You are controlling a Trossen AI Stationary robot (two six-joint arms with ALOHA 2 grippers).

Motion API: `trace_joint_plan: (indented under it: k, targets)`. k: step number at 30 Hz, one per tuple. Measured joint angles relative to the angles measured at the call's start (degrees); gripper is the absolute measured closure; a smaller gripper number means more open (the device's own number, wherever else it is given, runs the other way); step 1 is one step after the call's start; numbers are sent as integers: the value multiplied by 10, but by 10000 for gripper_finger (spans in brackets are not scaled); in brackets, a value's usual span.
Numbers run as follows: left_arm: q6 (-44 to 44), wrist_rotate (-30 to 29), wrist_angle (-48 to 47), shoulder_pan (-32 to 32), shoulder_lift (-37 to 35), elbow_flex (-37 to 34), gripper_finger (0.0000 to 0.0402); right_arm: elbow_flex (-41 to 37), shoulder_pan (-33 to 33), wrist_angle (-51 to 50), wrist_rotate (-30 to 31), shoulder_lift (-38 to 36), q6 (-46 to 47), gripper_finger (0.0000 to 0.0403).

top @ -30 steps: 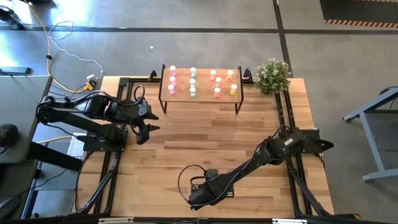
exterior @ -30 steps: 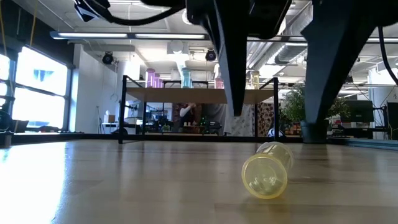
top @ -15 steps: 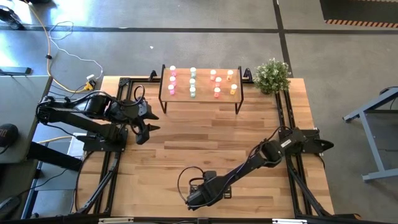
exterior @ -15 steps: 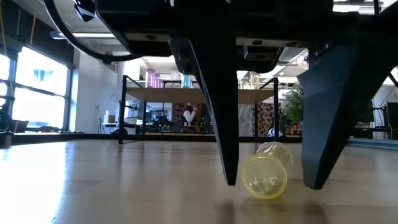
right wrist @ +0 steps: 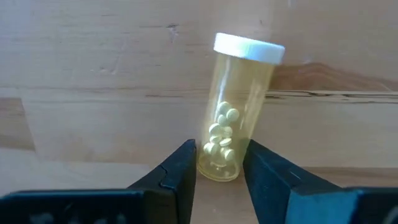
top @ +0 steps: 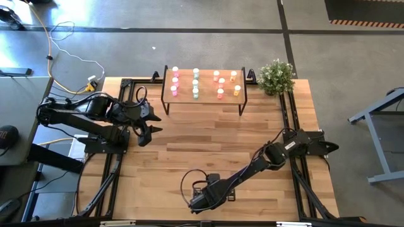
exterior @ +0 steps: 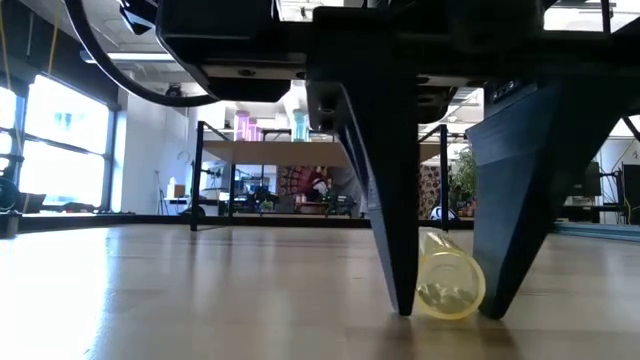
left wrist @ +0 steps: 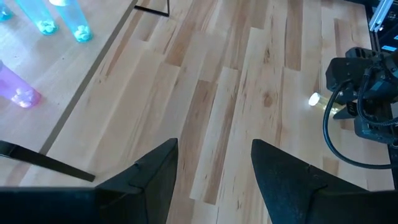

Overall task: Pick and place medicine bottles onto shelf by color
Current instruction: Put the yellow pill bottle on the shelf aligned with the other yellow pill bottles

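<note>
The wood-plank table is seen from above with the shelf standing at its far edge, between the arms' bases. On the shelf, the medicine bottles are set upright in columns: pink at the left, then green, red-orange, and yellow at the right. A small potted plant stands just beside the shelf's right end.

The right arm is stretched down to the table's near edge, where the right gripper is lowered to the tabletop. One yellow bottle with a white cap, pale tablets visible inside, is lying on its side there. It is flanked by the two dark fingers, which are closing around its base on both sides, so the bottle is not yet grasped and still resting on the wood.

The left gripper is held over the table's left side, well apart from the shelf, with its fingers spread and nothing between them.
</note>
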Motion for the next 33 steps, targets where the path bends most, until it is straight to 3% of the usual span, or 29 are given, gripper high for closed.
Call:
trace_joint_plan:
  k: [5, 12, 19, 24, 33]
  targets:
    - [15, 9, -6, 0, 0, 0, 206, 0, 0, 7, 0, 0, -42, 306]
    - [49, 99, -46, 0, -3, 0, 206, 0, -1, 77, 13, 0, -120, 309]
    - [109, 211, -101, -1, -2, 0, 206, 9, -2, 172, 103, -6, -213, 310]
    - [126, 270, -101, -2, -2, 0, 206, 37, -11, 217, 135, -9, -299, 310]
    - [126, 301, -98, -2, -2, 0, 206, 83, -39, 290, 182, -17, -496, 310]
